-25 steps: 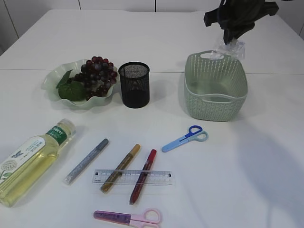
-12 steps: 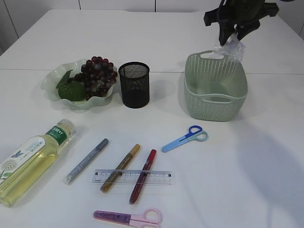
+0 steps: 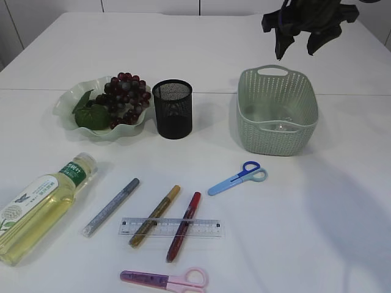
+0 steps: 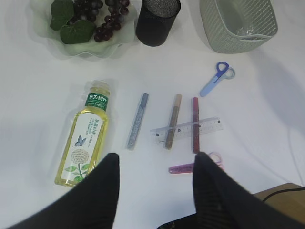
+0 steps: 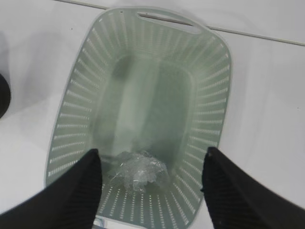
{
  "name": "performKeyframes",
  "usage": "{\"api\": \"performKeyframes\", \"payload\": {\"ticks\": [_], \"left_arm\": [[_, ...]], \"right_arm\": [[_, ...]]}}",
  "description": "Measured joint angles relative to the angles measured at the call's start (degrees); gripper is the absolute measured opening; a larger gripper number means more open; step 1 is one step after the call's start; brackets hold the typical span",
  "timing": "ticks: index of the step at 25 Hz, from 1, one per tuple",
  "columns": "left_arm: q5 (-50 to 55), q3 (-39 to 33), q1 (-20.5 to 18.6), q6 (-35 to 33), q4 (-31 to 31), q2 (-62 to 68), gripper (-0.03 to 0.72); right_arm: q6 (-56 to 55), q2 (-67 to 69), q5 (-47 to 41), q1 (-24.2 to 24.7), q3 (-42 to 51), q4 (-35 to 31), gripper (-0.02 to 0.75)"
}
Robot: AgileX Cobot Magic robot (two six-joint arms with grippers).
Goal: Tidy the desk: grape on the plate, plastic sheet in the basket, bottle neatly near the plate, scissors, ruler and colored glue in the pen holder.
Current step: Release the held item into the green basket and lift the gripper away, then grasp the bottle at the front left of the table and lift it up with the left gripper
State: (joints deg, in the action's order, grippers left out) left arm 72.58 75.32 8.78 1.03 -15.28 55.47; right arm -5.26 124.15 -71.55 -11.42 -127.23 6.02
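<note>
The crumpled clear plastic sheet (image 5: 138, 171) lies loose on the floor of the green basket (image 5: 71, 95), and my right gripper (image 5: 151, 152) hangs open above it, holding nothing. The grape (image 3: 127, 96) rests on the green plate (image 3: 64, 105), next to the black mesh pen holder (image 3: 172, 110). The bottle (image 3: 40, 204) lies on its side at the front left. Silver (image 3: 111, 206), gold (image 3: 155, 215) and red (image 3: 184, 226) colored glue pens lie by the ruler (image 3: 211, 227). Blue scissors (image 3: 238, 178) and pink scissors (image 3: 165, 279) lie flat. My left gripper (image 4: 156, 155) hovers open and empty high over the front edge.
The basket (image 3: 269, 137) stands at the back right, with the right gripper (image 3: 298, 46) above its far rim. The gold and red pens lie across the ruler. A brown surface with a cable (image 4: 286, 193) shows past the table's near edge.
My right gripper has opened and let go of the plastic sheet, which dropped from the basket's far rim to its floor. Nothing else has moved.
</note>
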Motion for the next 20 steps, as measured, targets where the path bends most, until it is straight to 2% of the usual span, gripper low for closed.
{"api": "performKeyframes", "payload": {"ticks": [8,20], "left_arm": [[0.0,0.0,0.0,0.0,0.1,0.8,0.369],[0.0,0.0,0.0,-0.4,5.9,6.2,0.375]], "right_arm": [[0.0,-2.0,0.0,0.0,1.4,-5.5,0.519],[0.3,-24.2,0.0,0.0,27.1,-7.0,0.521]]}}
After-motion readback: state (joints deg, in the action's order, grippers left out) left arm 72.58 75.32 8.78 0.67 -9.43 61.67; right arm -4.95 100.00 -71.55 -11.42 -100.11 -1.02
